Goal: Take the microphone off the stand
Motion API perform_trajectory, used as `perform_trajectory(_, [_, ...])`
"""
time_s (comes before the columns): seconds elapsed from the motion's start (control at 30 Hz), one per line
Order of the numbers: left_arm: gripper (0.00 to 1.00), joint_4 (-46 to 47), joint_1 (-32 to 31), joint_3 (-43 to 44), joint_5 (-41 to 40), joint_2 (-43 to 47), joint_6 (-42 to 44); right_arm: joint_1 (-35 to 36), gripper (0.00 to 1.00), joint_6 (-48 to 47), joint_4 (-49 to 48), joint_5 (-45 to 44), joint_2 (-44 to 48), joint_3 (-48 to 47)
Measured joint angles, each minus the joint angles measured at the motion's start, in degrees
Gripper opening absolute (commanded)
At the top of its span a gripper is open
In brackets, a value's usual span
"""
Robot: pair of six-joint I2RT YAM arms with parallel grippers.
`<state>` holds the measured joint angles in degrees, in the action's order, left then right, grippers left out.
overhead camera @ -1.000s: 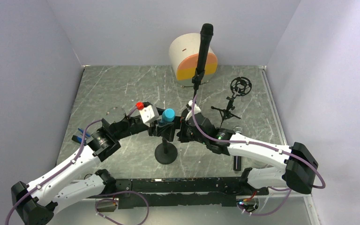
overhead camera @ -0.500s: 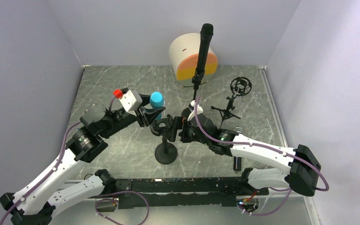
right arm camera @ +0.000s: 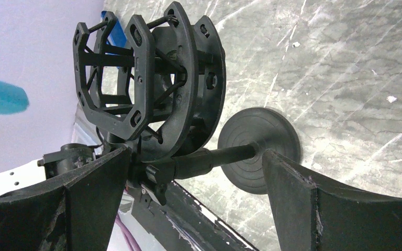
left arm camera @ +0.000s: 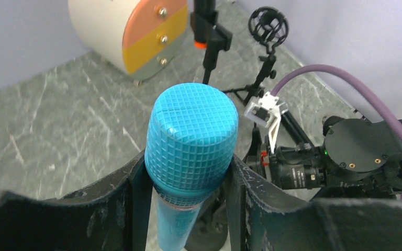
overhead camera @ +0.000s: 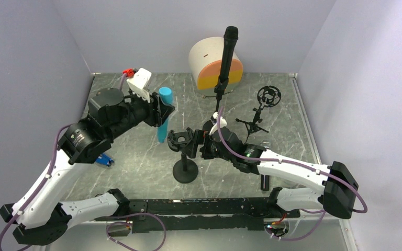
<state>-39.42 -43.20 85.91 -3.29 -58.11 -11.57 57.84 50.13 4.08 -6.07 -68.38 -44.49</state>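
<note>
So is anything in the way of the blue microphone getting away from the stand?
Nothing visible is. The left gripper is shut on the blue microphone and holds it upright in open air. It is left of the stand and its empty shock mount, and touches neither.

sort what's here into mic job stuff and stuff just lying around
Job: blue mesh-headed microphone, in the left gripper; empty black shock-mount stand with round base, by the right gripper.
Lying about: black microphone on tall stand; small black tripod mount; cream drum with orange-and-yellow face.
</note>
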Motion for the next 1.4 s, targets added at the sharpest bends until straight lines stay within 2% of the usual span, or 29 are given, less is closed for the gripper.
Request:
perform_trajectory(0.07, [0.02, -4.0, 0.5, 0.1, -1.4, 0.0, -1.4, 0.0, 0.99, -0.2, 0.2, 0.1, 0.3, 0.0])
perform_trajectory(0.17, [0.03, -8.0, 3.8, -5.5, -2.1, 2.2, -3.1, 0.0, 0.99, -0.9, 0.5, 0.7, 1.0, 0.0])
perform_trajectory(0.33, [0.03, -12.8, 18.7, -11.8, 1.5, 2.7, -3.1, 0.0, 0.99, -2.3, 0.7, 1.7, 3.6, -0.1])
perform_trajectory(0.5, [0.03, -9.8, 32.2, -17.0, 11.0, -1.5, -2.2, 0.0, 0.99, -3.9, 1.0, 2.3, 6.8, -0.6])
perform_trajectory(0.63, [0.03, -1.8, 41.5, -27.7, 17.7, -6.9, -3.4, 0.0, 0.99, -5.8, 1.0, 3.6, 8.4, -0.6])
perform_trajectory(0.8, [0.02, 1.9, 45.2, -36.0, 18.8, -13.1, -4.7, 0.0, 0.99, -7.8, 0.9, 4.9, 10.5, -0.5])
perform_trajectory(0.93, [0.02, 2.4, 45.7, -35.5, 16.7, -17.2, -4.1, 0.0, 0.99, -8.6, 0.4, 4.9, 12.6, -0.5])
perform_trajectory(1.13, [0.06, 1.9, 47.4, -31.2, 8.7, -22.3, -0.1, 0.0, 0.99, -8.6, -0.8, 5.2, 13.6, 1.0])
perform_trajectory(1.2, [0.11, 1.9, 48.6, -29.9, 6.9, -25.0, 0.9, 0.0, 0.99, -8.6, -1.8, 5.8, 14.1, 2.7])
perform_trajectory(1.27, [0.2, 1.7, 49.5, -29.0, 5.9, -28.0, 1.7, 0.0, 0.99, -8.7, -2.7, 6.4, 14.9, 4.5])
perform_trajectory(1.33, [0.47, 1.6, 50.2, -28.5, 4.9, -31.3, 2.1, 0.0, 0.99, -8.9, -3.5, 6.8, 15.9, 6.1])
perform_trajectory(1.37, [0.77, 1.4, 50.3, -28.5, 4.6, -32.8, 2.4, 0.0, 0.98, -9.2, -3.8, 6.8, 16.4, 6.8])
perform_trajectory(1.4, [0.92, 1.1, 50.3, -28.5, 4.4, -33.7, 2.4, 0.2, 0.98, -9.6, -3.8, 6.8, 16.8, 7.2])
